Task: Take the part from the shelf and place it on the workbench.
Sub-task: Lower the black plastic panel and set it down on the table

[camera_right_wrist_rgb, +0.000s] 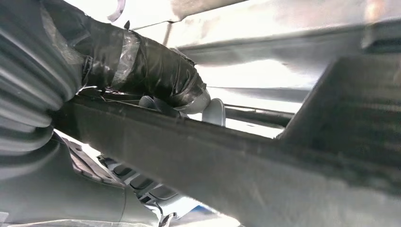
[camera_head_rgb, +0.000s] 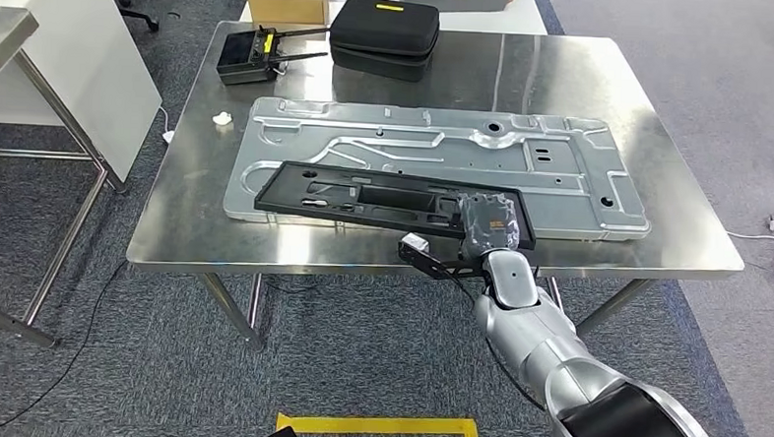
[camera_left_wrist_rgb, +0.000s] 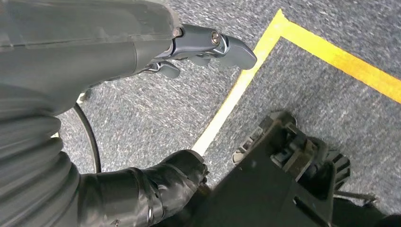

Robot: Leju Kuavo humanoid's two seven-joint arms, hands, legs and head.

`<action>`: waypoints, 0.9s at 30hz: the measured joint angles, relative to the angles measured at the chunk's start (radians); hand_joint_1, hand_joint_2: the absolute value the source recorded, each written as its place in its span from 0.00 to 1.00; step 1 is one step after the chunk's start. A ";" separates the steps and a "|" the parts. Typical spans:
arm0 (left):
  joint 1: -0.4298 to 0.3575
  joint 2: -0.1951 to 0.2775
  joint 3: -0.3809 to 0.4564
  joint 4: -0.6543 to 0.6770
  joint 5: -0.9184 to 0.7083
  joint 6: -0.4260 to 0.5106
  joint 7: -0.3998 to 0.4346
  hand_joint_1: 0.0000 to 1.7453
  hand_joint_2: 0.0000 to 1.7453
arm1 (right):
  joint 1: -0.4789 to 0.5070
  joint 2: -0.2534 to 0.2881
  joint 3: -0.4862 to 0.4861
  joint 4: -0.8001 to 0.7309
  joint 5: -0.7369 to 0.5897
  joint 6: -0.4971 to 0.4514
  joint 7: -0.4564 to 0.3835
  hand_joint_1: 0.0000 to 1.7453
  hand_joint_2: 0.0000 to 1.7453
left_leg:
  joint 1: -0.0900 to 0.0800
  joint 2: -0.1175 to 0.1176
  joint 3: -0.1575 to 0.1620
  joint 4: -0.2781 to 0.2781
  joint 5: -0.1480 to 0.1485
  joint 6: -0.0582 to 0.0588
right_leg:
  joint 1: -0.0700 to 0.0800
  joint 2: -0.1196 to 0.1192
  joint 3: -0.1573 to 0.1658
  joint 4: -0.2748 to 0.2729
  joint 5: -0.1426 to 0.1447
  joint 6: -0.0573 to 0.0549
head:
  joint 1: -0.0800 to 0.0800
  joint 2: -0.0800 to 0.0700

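The long black plastic part (camera_head_rgb: 389, 201) is held up over the stamped metal panel (camera_head_rgb: 562, 177) atop the steel workbench (camera_head_rgb: 662, 142), its right end clasped by the right hand (camera_head_rgb: 488, 223), thumb (camera_right_wrist_rgb: 156, 71) over the edge, while the left hand (camera_left_wrist_rgb: 198, 47) hangs empty, fingers apart, above the carpet.

We see a long part (camera_head_rgb: 384, 201) held above a metal panel (camera_head_rgb: 562, 172) on the surface (camera_head_rgb: 658, 245). Behind them sit a case (camera_head_rgb: 384, 31) and, to its left, a controller (camera_head_rgb: 247, 57).
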 joint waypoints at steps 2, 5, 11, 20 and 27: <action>0.000 -0.001 -0.001 0.000 -0.002 -0.001 0.004 0.00 1.00 | 0.015 0.006 0.000 0.005 0.016 -0.002 0.005 1.00 1.00 | -0.001 0.000 0.000 0.000 -0.001 0.001 | -0.001 0.000 -0.050 0.103 -0.032 0.003 | 0.000 0.000; 0.000 -0.003 -0.004 0.000 -0.004 -0.003 0.007 0.00 1.00 | 0.028 0.019 0.000 0.012 0.033 -0.003 0.013 1.00 1.00 | -0.001 -0.001 0.004 0.000 -0.003 0.000 | -0.001 0.000 -0.004 0.004 0.045 -0.006 | 0.000 0.000; -0.001 -0.012 -0.014 0.000 -0.007 -0.009 0.008 0.00 1.00 | 0.039 0.042 0.023 0.021 0.143 -0.055 0.100 1.00 1.00 | -0.005 0.000 0.006 -0.005 -0.004 -0.024 | 0.010 0.001 0.082 -0.174 0.096 -0.029 | 0.000 0.000; 0.010 -0.012 -0.015 0.000 -0.008 -0.010 0.012 0.00 1.00 | 0.060 0.063 0.034 0.032 0.135 -0.054 0.087 1.00 1.00 | -0.001 0.002 -0.079 0.193 -0.074 -0.042 | 0.005 -0.002 0.090 -0.178 0.099 -0.052 | -0.001 0.000; 0.009 -0.012 -0.015 0.000 -0.007 -0.010 0.012 0.00 1.00 | 0.060 0.068 0.033 0.031 0.091 -0.068 0.044 1.00 1.00 | -0.003 0.002 0.011 0.005 -0.011 -0.012 | 0.011 0.004 0.080 -0.157 0.086 -0.020 | 0.000 0.000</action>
